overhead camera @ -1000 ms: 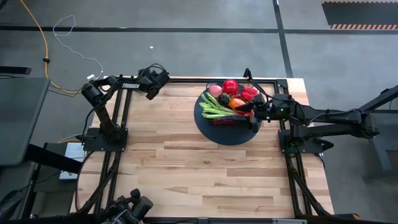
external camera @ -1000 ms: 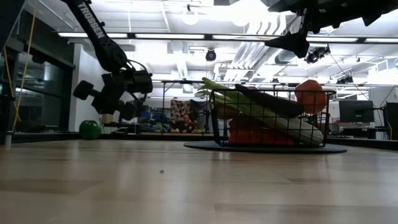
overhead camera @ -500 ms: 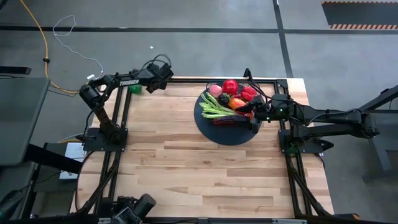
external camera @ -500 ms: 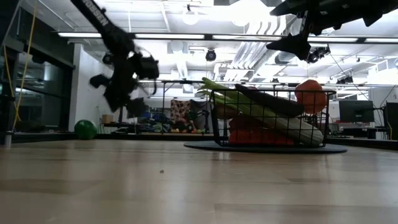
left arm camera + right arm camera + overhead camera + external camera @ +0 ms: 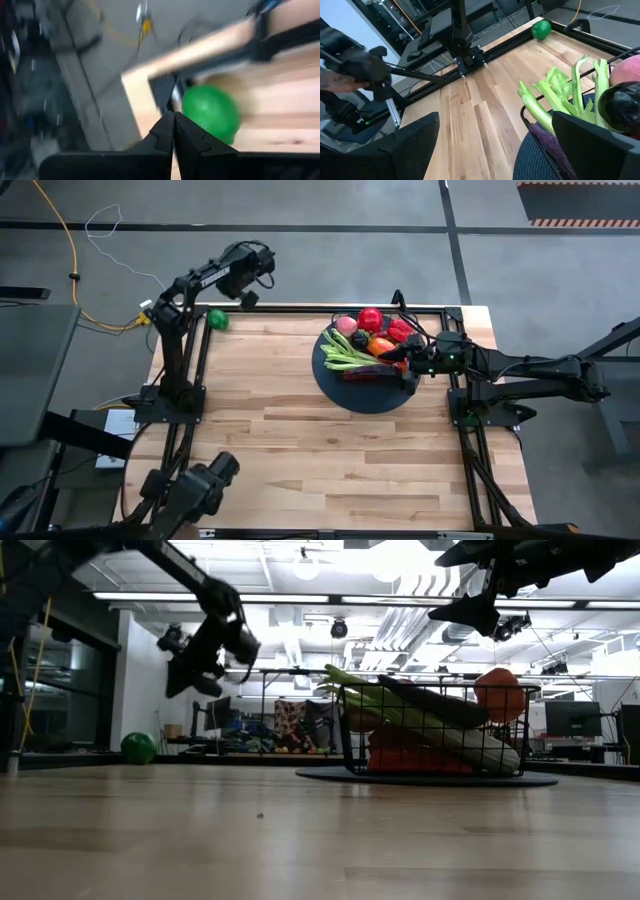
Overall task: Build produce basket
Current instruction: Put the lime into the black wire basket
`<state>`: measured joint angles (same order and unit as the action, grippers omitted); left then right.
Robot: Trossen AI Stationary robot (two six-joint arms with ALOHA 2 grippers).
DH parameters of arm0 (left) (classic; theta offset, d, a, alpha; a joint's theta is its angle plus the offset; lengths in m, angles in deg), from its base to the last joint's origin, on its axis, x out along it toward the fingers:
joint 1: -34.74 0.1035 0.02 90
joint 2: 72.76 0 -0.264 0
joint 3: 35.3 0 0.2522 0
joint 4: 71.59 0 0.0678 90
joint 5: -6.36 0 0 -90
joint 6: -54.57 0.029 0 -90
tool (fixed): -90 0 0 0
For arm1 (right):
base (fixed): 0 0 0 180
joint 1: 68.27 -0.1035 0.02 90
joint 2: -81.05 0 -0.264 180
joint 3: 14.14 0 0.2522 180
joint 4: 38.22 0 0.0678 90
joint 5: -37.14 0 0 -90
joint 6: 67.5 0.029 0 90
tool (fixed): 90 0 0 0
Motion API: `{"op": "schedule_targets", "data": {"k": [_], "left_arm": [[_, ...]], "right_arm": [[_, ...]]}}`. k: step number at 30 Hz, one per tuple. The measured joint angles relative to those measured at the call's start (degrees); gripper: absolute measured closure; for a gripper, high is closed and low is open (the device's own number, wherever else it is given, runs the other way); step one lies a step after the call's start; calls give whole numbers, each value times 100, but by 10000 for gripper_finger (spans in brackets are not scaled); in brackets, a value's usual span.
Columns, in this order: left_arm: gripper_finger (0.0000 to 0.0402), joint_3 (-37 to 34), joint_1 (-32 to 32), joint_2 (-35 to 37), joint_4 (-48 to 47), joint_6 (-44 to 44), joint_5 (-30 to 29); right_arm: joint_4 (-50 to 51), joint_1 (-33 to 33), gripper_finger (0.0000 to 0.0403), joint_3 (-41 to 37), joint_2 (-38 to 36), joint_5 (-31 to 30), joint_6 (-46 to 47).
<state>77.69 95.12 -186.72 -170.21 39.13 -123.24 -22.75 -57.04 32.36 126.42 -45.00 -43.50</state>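
Note:
The black wire basket (image 5: 388,332) stands on its dark round disc (image 5: 340,385) at the table's far right. It holds the produce: celery (image 5: 345,352), a red round piece (image 5: 370,318), a pink piece (image 5: 346,326) and an orange one (image 5: 381,346). A green ball (image 5: 216,320) rests on the wood at the far left corner. My left gripper (image 5: 246,297) is shut and holds nothing. It hangs high over the far edge, slanting down toward the ball (image 5: 210,112). My right gripper (image 5: 403,365) stands open above the basket's right side, and there is nothing between its fingers.
Black frame rails (image 5: 300,308) run along the table's far edge and both sides. Bare wood (image 5: 320,450) fills the middle and the near half. A hand-held black arm sits at the near left corner. In the low view the basket's mesh wall (image 5: 350,730) stands to the right.
My left gripper has risen well clear of the table and swung toward the far edge. It rolled as it went and has stayed shut. The green ball, which the gripper covered in the high view, now shows in the open on the wood. My right arm has kept still.

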Motion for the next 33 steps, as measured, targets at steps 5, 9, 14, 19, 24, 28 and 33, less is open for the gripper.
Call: {"op": "schedule_targets", "data": {"k": [5,9,14,19,24,28,33], "left_arm": [[401,-123,239,-472,-495,-634,290],[401,-374,261,-798,-511,-701,167],[401,-431,438,-1174,-482,-1222,-156],[401,-429,548,-1231,-425,-1312,-559],[401,-426,585,-1275,-344,-1237,-638],[401,-426,555,-1301,-344,-1378,-711],[401,-426,469,-1301,-340,-1867,-779]], "right_arm": [[0,0,27,0,0,0,-3],[2,0,27,-2,0,0,15],[2,-2,27,0,0,-52,167],[37,-2,27,0,0,-69,305],[84,-3,27,-2,0,-24,320],[114,-49,27,-2,0,-24,320],[111,-232,27,0,0,-27,318]]}}
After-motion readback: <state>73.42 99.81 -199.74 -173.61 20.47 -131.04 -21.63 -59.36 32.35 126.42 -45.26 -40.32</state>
